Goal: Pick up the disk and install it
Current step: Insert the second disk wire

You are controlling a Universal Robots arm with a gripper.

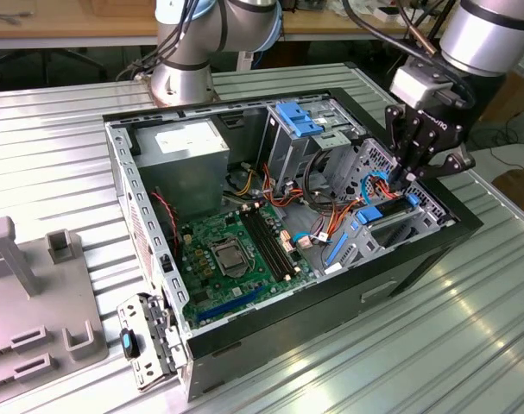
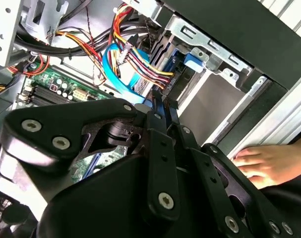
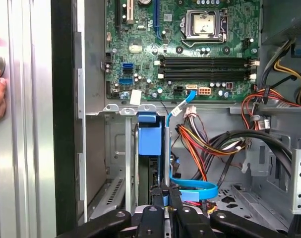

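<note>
Down at the drive bay by the case wall, the pincer (image 3: 165, 196) is closed edge-on around the disk (image 3: 149, 144), already partly seated, so pressing should run straight along the rails, clear of the blue data cable (image 3: 192, 187).

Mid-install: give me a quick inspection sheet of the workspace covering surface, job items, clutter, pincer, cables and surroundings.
Surface: ribbed metal table, with an open computer case on it.
Job's things: disk in the case's drive bay slot.
Clutter: grey fixture blocks at the exterior view's left.
Grippers: pincer down at the drive bay, by the disk.
Cables: blue data cable looped beside the pincer; coloured power wires nearby.
Surroundings: a person's hand beside the case; second arm's base behind it.
</note>
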